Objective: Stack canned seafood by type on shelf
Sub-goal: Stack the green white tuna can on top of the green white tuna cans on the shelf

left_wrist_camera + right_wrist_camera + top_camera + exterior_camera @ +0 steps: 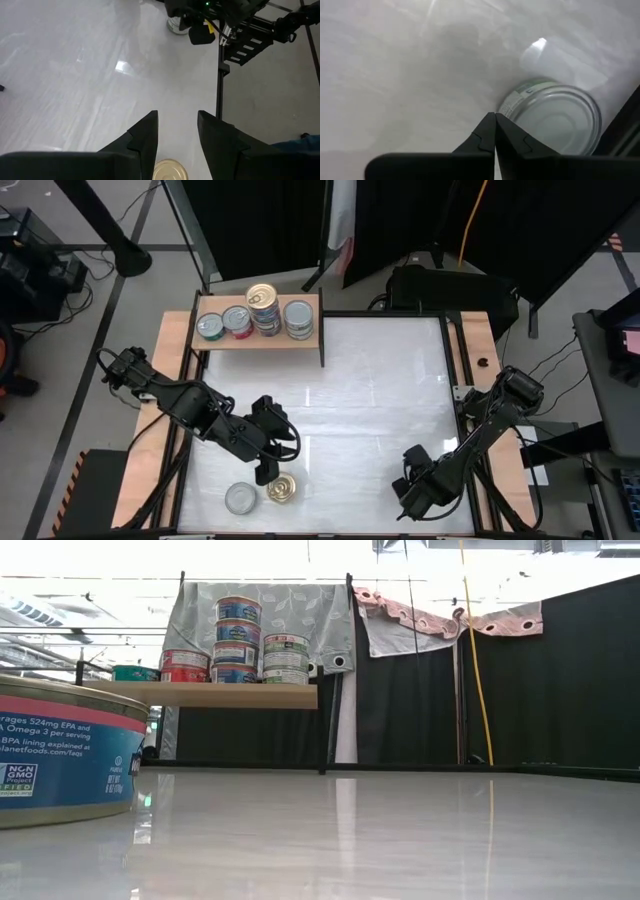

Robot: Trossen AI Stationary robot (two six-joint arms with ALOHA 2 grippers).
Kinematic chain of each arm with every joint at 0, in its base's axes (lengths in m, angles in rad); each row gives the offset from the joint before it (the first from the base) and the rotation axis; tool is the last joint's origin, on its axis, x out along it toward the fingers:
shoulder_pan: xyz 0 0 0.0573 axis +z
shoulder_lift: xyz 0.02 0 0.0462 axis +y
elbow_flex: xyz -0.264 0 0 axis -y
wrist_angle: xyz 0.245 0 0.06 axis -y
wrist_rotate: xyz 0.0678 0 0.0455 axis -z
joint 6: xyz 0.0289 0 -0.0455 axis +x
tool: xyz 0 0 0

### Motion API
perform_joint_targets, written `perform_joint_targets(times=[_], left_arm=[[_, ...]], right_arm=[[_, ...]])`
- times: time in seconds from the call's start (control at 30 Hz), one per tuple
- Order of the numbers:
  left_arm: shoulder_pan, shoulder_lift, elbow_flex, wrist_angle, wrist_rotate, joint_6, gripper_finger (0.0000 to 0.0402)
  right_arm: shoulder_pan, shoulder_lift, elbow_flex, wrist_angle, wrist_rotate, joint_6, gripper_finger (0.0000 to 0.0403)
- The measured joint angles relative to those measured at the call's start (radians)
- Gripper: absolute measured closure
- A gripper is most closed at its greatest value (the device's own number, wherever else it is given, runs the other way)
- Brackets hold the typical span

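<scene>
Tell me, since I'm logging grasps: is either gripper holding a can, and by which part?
Nothing is held. The left gripper hangs open above a gold-lidded can; the right gripper is shut, empty.

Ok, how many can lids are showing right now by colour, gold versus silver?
Gold lids: 2, shelf stack top, table can.
Silver lids: 5, three shelf tops, table can, can by right gripper.
Total: 7 lids.
</scene>
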Motion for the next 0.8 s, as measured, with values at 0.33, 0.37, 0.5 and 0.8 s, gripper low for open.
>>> perform_joint_targets(times=[0.33,0.37,0.5,0.8], left_arm=[[0.0,0.0,0.0,0.0,0.0,0.0,0.0263],[0.0,0.0,0.0,0.0,0.0,0.0,0.0263],[0.0,0.0,0.0,0.0,0.0,0.001,0.0263],[0.006,0.0,0.0,0.001,0.0,0.021,0.0263]], right_arm=[[0.021,-0.007,-0.018,0.009,-0.033,0.063,0.0403],[0.022,-0.008,-0.018,0.007,-0.038,0.063,0.0403],[0.039,-0.007,-0.018,0.002,-0.039,0.09,0.0403],[0.045,0.002,-0.018,0.001,-0.049,0.092,0.0403]])
